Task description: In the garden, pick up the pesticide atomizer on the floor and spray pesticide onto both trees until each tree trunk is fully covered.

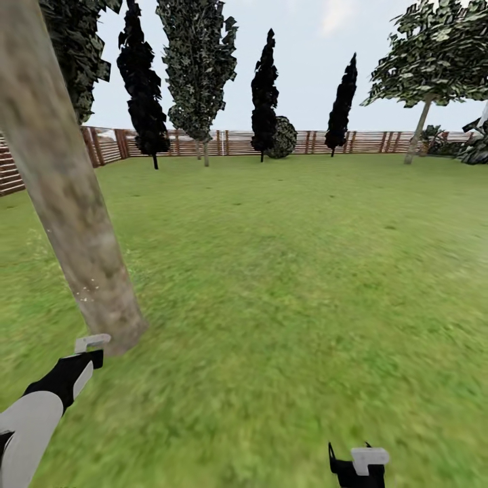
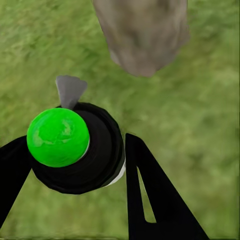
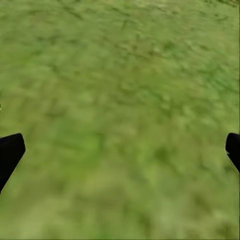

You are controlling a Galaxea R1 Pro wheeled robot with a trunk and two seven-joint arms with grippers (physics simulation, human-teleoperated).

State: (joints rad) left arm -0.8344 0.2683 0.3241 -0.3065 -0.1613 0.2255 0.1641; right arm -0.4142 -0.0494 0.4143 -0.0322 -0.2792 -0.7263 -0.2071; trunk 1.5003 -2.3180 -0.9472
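I'm seeing blurry green lawn [image 1: 285, 271] all round, brown slat fence [image 1: 366, 141] at 12 o'clock, pale cloudy sky [image 1: 305, 68] above.

The tree trunk [image 1: 64, 196] runs off the frame's top; the lawn [image 3: 125, 100] is blurred.

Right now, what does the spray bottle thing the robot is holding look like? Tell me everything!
The pesticide atomizer sits between the fingers of the left end effector. Seen from above in the left wrist view, it has a shiny bright green round cap on a black round body with a thin white rim, and a grey nozzle pointing toward the tree trunk. In the head view it can't be made out.
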